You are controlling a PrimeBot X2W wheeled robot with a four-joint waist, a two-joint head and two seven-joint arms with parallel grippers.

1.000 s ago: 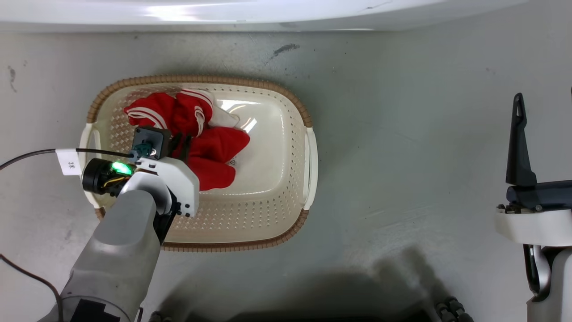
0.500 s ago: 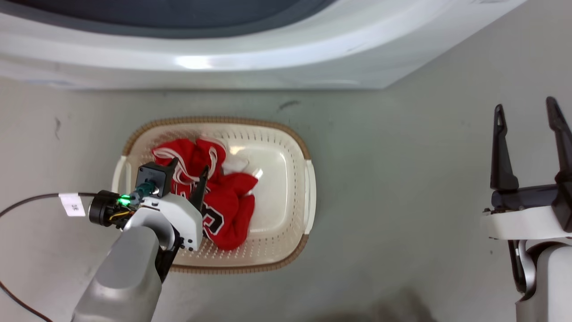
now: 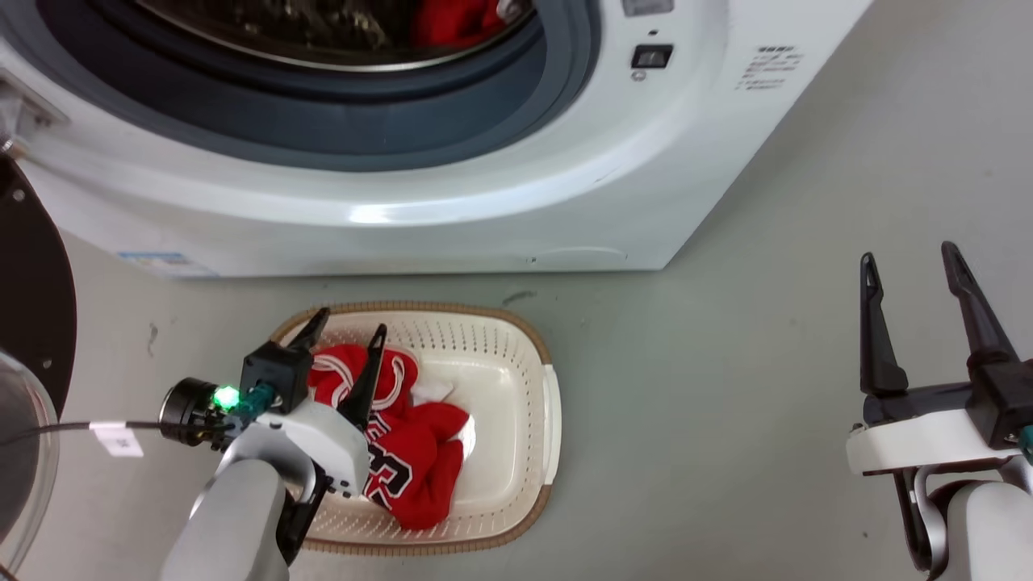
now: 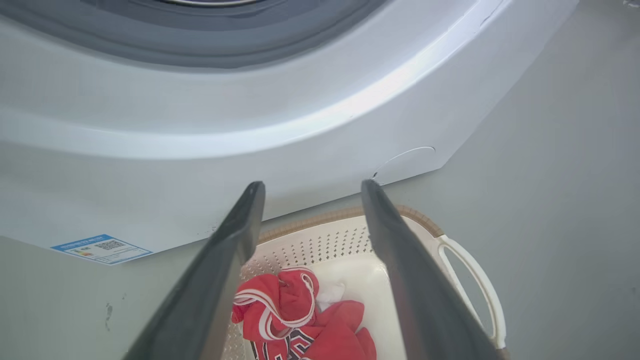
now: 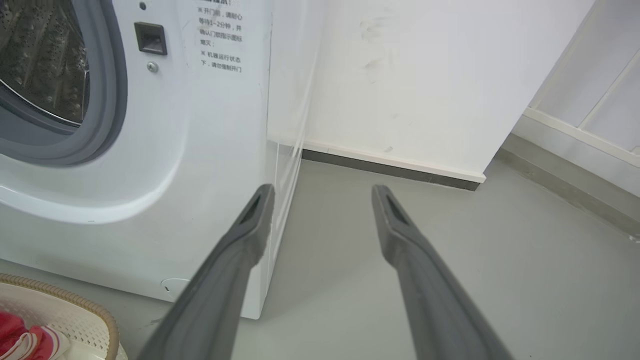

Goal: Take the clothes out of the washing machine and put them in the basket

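The washing machine (image 3: pixel 500 186) stands open, and one red garment (image 3: pixel 456 20) lies in its drum (image 3: pixel 323 28). Before it, the basket (image 3: pixel 452 307) holds red clothes (image 3: pixel 420 472) at its left end. My left gripper (image 3: pixel 351 320) hovers above them, fingers spread and empty — my right gripper (image 3: pixel 908 252), well apart, is spread too.

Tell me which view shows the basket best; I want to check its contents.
The head view: nearly the whole basket from above, red clothes heaped in its left half. The left wrist view catches its far end and some clothes; the right wrist view, a rim corner.
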